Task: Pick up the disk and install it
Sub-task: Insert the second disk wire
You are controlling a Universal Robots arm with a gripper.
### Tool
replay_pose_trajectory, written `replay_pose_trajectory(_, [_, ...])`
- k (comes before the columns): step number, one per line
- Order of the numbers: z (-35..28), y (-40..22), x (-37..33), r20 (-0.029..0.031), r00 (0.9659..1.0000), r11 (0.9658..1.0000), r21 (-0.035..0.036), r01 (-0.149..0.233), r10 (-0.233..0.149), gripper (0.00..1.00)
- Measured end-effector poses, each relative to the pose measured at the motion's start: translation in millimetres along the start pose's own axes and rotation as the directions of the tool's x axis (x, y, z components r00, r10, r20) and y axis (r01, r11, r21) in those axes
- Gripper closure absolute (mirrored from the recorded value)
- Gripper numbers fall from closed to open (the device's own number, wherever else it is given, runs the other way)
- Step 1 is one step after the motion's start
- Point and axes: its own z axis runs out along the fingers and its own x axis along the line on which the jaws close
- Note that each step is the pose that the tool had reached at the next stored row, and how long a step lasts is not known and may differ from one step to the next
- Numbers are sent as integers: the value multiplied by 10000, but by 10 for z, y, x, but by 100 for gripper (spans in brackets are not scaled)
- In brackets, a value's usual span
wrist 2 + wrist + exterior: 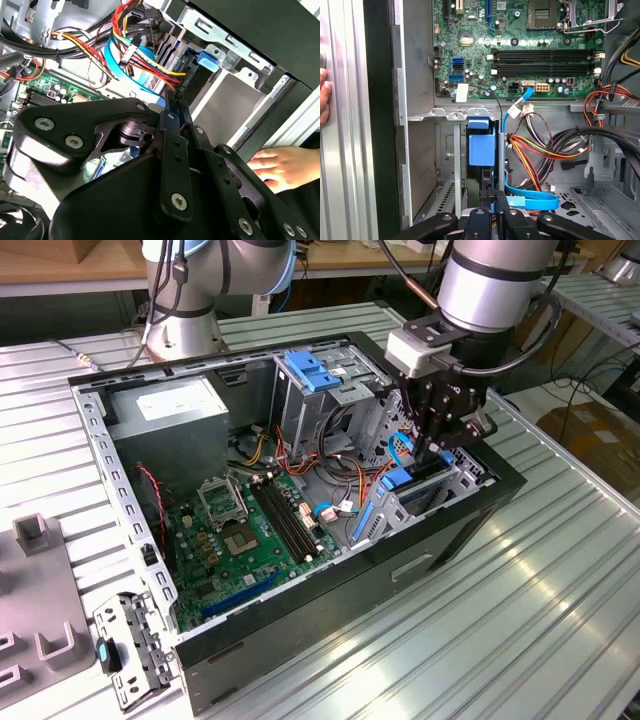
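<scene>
Open computer case (90,430) on the ribbed table (560,620), green motherboard (245,535) inside, drive cage (470,475) toward the exterior view's right, the disk (425,475) standing on edge in it, gripper (440,445) clamped on its upper edge, a person's hand (280,167) beside the case.

Probably a lab: slatted aluminium workbench (560,620)

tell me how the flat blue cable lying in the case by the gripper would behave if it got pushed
The flat blue cable would probably be floppy: it lies in a loose curve on the case floor. It looks thin and light, so a nudge from the gripper would likely bend it aside rather than meet resistance. It may spring back partly, being a ribbon.
</scene>
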Motion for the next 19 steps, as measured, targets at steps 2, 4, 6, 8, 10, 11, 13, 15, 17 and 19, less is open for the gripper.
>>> replay_pose_trajectory(2, [1, 0, 1, -3, 10000, 10000, 0, 0, 0, 84])
replay_pose_trajectory(4, [8, 1, 1, -1, 10000, 10000, 0, 0, 0, 84])
replay_pose_trajectory(6, [16, 1, 0, 0, 10000, 10000, 0, 0, 0, 84])
replay_pose_trajectory(8, [23, 2, -1, -1, 10000, 10000, 0, 0, 0, 84])
replay_pose_trajectory(10, [30, 3, -1, 0, 10000, 10000, 0, 0, 0, 84])
replay_pose_trajectory(11, [33, 3, -1, 0, 10000, 10000, 0, 0, 0, 84])
replay_pose_trajectory(13, [48, 5, -3, 10, 10000, 10000, 0, -1, 1, 84])
replay_pose_trajectory(15, [66, 6, -3, 23, 10000, 10000, -1, -2, 2, 84])
replay_pose_trajectory(17, [79, 8, -2, 32, 10000, 10000, -1, -3, 3, 84])
replay_pose_trajectory(19, [87, 8, -2, 30, 10000, 10000, -1, -3, 3, 84])
